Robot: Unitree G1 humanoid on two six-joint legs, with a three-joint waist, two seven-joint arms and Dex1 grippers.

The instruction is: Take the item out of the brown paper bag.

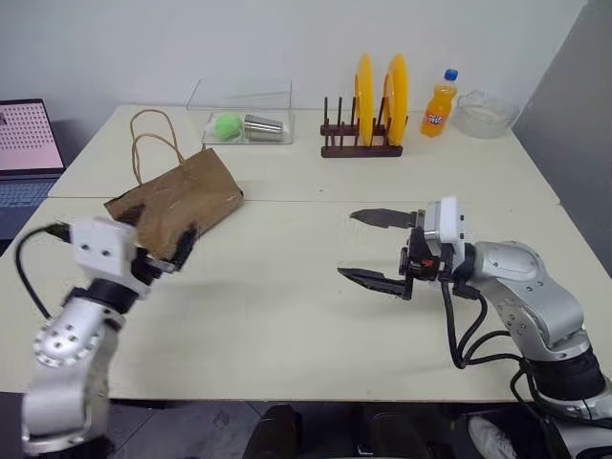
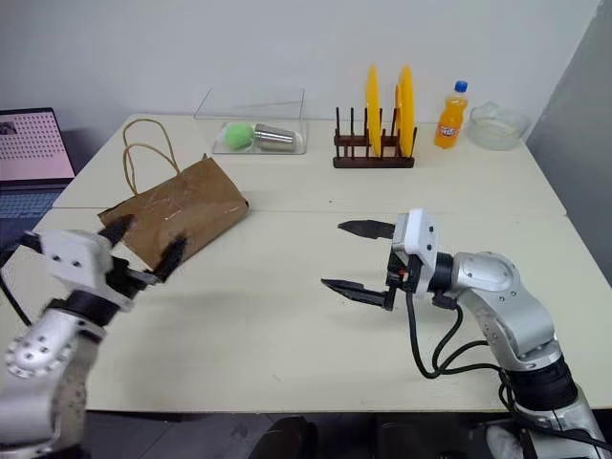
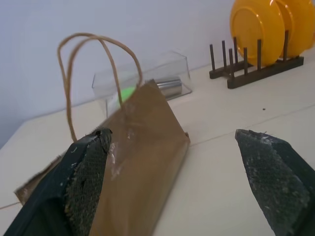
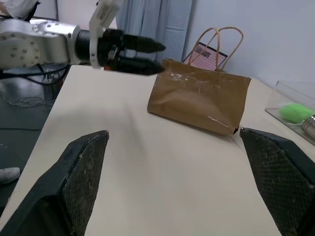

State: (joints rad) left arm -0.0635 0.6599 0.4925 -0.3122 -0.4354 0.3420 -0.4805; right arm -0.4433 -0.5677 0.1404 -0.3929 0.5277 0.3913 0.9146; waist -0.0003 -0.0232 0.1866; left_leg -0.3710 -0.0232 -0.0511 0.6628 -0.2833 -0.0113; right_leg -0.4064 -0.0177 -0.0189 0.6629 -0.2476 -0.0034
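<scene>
A wide cream table (image 1: 287,316) carries everything, with an open laptop (image 1: 27,153) off its left edge. The brown paper bag (image 2: 182,215) lies on its side on the left part of the table, its two loop handles (image 2: 145,153) arching toward the far edge; its opening cannot be seen into, so the item cannot be made out in any view. The left gripper (image 2: 143,247) hangs just at the bag's near end with its black fingers spread and nothing between them. The right gripper (image 1: 375,249) hovers above bare table well to the right of the bag, pointing toward it, fingers spread wide and empty. Along the far edge stand a clear box (image 1: 244,107) holding a green ball (image 1: 227,125) and a metal cup (image 1: 265,127), then a dark rack (image 1: 360,145) with two yellow plates (image 1: 381,91), an orange soda bottle (image 1: 439,105), and a glass bowl (image 1: 485,115).
</scene>
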